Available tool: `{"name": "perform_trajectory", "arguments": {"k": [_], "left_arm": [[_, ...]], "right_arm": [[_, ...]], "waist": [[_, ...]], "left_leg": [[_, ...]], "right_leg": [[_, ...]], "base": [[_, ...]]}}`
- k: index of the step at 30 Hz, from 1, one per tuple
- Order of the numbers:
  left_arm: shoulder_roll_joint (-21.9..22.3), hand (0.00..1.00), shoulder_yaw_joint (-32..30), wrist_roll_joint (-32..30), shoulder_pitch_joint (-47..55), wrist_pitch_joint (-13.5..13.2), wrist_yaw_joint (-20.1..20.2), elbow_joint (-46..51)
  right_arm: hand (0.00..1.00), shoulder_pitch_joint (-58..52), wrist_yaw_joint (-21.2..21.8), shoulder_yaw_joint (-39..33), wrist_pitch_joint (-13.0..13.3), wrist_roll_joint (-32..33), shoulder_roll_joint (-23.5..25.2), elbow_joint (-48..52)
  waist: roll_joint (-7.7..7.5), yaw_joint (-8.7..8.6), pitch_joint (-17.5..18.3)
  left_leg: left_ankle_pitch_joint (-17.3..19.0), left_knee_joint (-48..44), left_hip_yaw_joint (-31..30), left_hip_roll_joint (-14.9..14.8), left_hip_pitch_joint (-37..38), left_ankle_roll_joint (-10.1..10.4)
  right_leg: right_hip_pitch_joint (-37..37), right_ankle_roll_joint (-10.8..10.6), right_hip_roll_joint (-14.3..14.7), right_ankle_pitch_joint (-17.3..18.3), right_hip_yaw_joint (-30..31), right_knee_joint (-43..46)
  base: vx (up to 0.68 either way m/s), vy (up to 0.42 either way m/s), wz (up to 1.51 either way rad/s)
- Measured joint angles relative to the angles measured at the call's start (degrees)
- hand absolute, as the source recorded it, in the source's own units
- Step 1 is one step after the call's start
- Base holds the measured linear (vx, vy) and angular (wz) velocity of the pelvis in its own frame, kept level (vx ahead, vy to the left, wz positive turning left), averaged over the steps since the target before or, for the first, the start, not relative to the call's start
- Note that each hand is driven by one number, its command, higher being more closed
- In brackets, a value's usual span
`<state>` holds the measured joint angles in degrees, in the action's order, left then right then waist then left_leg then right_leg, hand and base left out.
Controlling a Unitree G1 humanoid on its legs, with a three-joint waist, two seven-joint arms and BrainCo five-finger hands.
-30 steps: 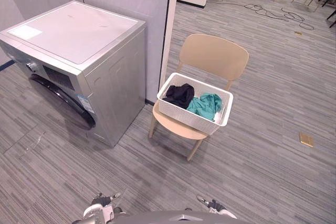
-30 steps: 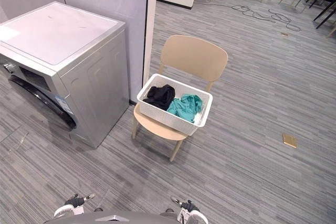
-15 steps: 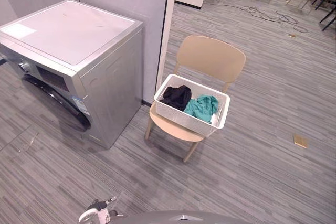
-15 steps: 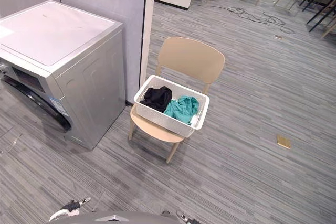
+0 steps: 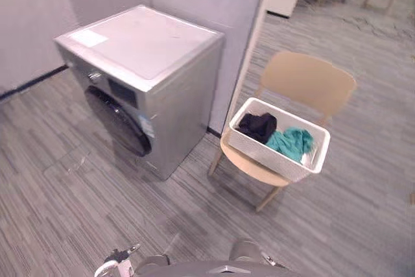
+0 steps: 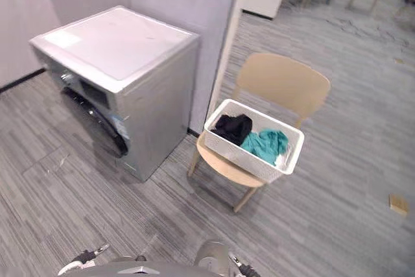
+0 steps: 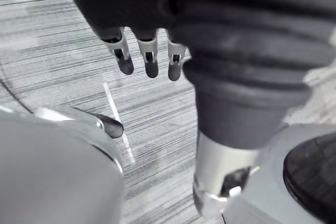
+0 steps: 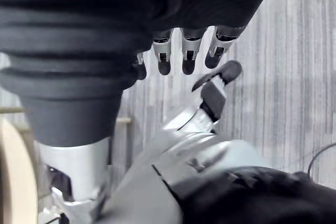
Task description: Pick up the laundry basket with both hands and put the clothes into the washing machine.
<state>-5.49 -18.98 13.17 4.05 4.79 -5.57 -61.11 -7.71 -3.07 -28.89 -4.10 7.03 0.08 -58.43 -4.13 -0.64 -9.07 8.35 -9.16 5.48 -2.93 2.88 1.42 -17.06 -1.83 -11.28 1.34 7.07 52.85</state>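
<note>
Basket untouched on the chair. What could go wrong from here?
The dark round door of the silver washing machine looks shut; carrying the white rectangular laundry basket two-handed leaves nothing free to open it. It overhangs the beige chair, so an uneven lift may spill the black and teal clothes.

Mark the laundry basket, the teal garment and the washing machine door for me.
laundry basket [image 5: 262,154], left eye view, front wall.
teal garment [image 5: 292,142], left eye view, its middle.
washing machine door [image 5: 120,121], left eye view, dark glass.
</note>
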Motion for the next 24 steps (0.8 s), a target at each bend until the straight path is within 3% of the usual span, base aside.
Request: {"name": "perform_trajectory", "arguments": {"k": [2,3,4,6,7,8,10,11,12,13,14,15,16,17,18,19,22,24], "left_arm": [[-0.3,0.0,-0.9,-0.2,-0.6,0.4,0.0,0.3],[0.2,0.0,-1.0,-0.5,-1.2,0.5,0.0,0.3],[1.0,0.0,-1.2,-0.6,-1.7,0.5,-0.1,0.3],[2.6,0.0,-2.2,-1.1,-3.4,0.6,0.0,0.9],[3.0,0.0,-2.7,-1.2,-3.7,0.6,0.1,1.3],[4.4,0.0,-3.6,-1.8,-3.9,0.6,0.5,2.1],[6.3,0.0,-3.4,-2.7,-3.9,0.4,1.0,2.2],[7.4,0.0,-3.0,-2.8,-3.6,0.5,1.0,1.9],[9.1,0.0,-2.7,-2.8,-3.3,0.5,1.1,2.1],[10.3,0.0,-2.8,-2.8,-3.8,0.3,1.1,2.4],[10.3,0.0,-2.8,-2.7,-3.8,0.6,1.3,2.4],[10.4,0.0,-3.0,-2.7,-3.7,0.6,1.3,3.1],[10.2,0.0,-3.1,-2.5,-2.6,0.3,1.3,4.4],[10.0,0.0,-3.1,-2.3,-2.5,0.1,1.3,4.6],[9.7,0.0,-3.2,-2.1,-2.6,0.2,1.3,5.5],[9.5,0.0,-3.5,-2.0,-2.6,-0.2,0.7,6.4],[8.0,0.0,-3.3,-1.8,-2.3,-1.2,-0.4,6.5],[7.5,0.0,-3.1,-0.6,-1.8,-1.8,-1.8,6.5]], "right_arm": [[0.0,-0.4,-0.3,0.7,0.1,-0.1,1.1,0.6],[0.0,-0.7,-0.7,0.7,0.1,0.0,1.2,1.4],[0.0,-1.0,-0.9,0.7,0.1,0.3,1.2,1.3],[0.0,-1.4,-1.1,0.7,0.0,0.6,1.3,1.3],[0.0,-1.6,-1.1,0.7,-0.1,0.6,1.4,1.3],[0.0,-2.4,-1.1,0.7,-0.1,1.9,1.4,1.3],[0.0,-3.4,-1.1,0.8,0.0,3.0,0.9,1.3],[0.0,-3.4,-1.1,1.4,0.0,3.8,-0.8,1.4],[0.0,-3.2,-1.1,1.8,0.2,3.9,-2.3,1.5],[0.0,-1.9,-1.1,1.7,0.1,3.9,-3.2,2.3],[0.0,-1.2,-1.1,1.7,0.1,3.9,-3.4,3.4],[0.0,-1.0,-1.0,2.3,0.2,3.9,-3.9,3.6],[0.0,-0.4,-1.0,4.0,0.2,3.9,-3.9,3.9],[0.0,0.0,-0.9,4.8,0.2,3.9,-3.8,4.0],[0.0,0.9,-0.9,6.0,0.1,3.9,-3.7,5.3],[0.0,1.9,-1.0,6.3,0.1,4.0,-2.9,6.0],[0.0,2.6,-1.2,7.6,0.0,4.1,-2.1,6.4],[0.0,2.6,-1.3,8.0,0.0,4.1,-2.3,7.8]], "waist": [[-1.08,0.03,-0.3],[-1.04,-0.11,-0.3],[-0.93,-0.24,-0.4],[-0.84,-0.41,-0.3],[-0.81,-0.71,-0.3],[-0.46,-1.67,-0.1],[0.66,-2.23,1.1],[3.7,-2.5,2.3],[5.55,-2.74,3.5],[7.76,-2.48,3.4],[8.63,-2.32,3.3],[8.96,-2.29,3.2],[8.59,-1.51,3.0],[8.4,-1.14,2.9],[7.91,-0.72,2.8],[7.16,-0.34,2.4],[5.66,0.37,1.9],[5.57,0.25,2.0]], "left_leg": [[0.4,0.3,-1.1,-0.4,0.3,-0.6],[0.8,0.5,-1.6,-0.3,0.8,-0.8],[0.9,1.5,-1.8,0.1,1.7,-1.1],[2.0,3.3,-2.4,1.8,4.0,-1.8],[2.7,3.3,-2.9,2.3,4.3,-1.8],[4.4,2.6,-4.5,3.3,5.3,-2.2],[8.7,-1.5,-6.8,3.7,6.7,-1.5],[10.8,-7.2,-6.8,2.6,5.1,-0.1],[11.9,-19.4,-5.8,1.3,-0.4,2.0],[9.6,-32.8,-5.5,0.0,-5.5,7.3],[7.5,-41.9,-5.4,-0.9,-8.2,11.3],[6.0,-48.5,-4.8,-2.1,-10.1,12.5],[5.4,-53.9,-2.3,-4.3,-11.9,10.7],[5.3,-54.9,-1.1,-5.6,-13.0,10.3],[5.1,-54.3,0.9,-8.7,-15.3,7.9],[5.2,-50.2,2.5,-12.2,-16.9,5.2],[4.6,-33.5,1.2,-16.8,-16.4,2.0],[1.4,-21.2,-1.8,-20.1,-15.6,0.3]], "right_leg": [[-2.6,-1.4,5.1,5.8,-2.5,-0.1],[-3.4,-2.5,6.9,7.5,-5.1,-2.7],[-3.1,-2.2,8.1,8.3,-8.3,-7.3],[-1.6,-1.2,11.1,8.4,-13.9,-21.4],[-0.8,-0.7,11.7,8.1,-13.7,-24.3],[0.3,1.6,11.8,7.1,-12.6,-26.9],[3.8,3.7,11.5,5.6,-11.8,-28.1],[5.0,3.5,12.2,7.7,-13.6,-28.0],[5.9,4.0,12.4,9.1,-14.9,-28.0],[9.1,4.5,12.7,9.7,-16.0,-29.0],[11.9,4.7,13.1,10.1,-16.0,-30.2],[14.9,4.7,13.4,10.1,-15.7,-31.2],[17.5,4.7,13.3,10.1,-14.3,-32.3],[18.4,4.7,13.2,10.1,-13.5,-32.9],[20.1,4.4,12.7,10.2,-12.4,-34.4],[20.6,3.6,11.9,10.7,-10.9,-34.8],[20.7,0.3,8.6,12.7,-7.6,-33.7],[18.6,-3.0,5.9,15.7,-4.7,-30.0]], "base": [[0.17,0.071,0.3],[0.22,0.045,0.27],[0.27,0.025,0.13],[0.32,-0.015,0.17],[0.39,-0.081,0.57],[0.4,-0.111,0.92],[0.43,-0.114,0.86],[0.38,-0.043,0.62],[0.6,-0.042,0.63],[0.6,-0.023,0.46],[0.5,-0.022,0.19],[0.4,0.01,-0.11],[0.35,0.021,-0.27],[0.39,0.052,-0.48],[0.27,0.087,-0.55],[0.27,0.104,-0.56],[0.21,0.187,-0.57],[0.22,0.35,-0.48]]}}
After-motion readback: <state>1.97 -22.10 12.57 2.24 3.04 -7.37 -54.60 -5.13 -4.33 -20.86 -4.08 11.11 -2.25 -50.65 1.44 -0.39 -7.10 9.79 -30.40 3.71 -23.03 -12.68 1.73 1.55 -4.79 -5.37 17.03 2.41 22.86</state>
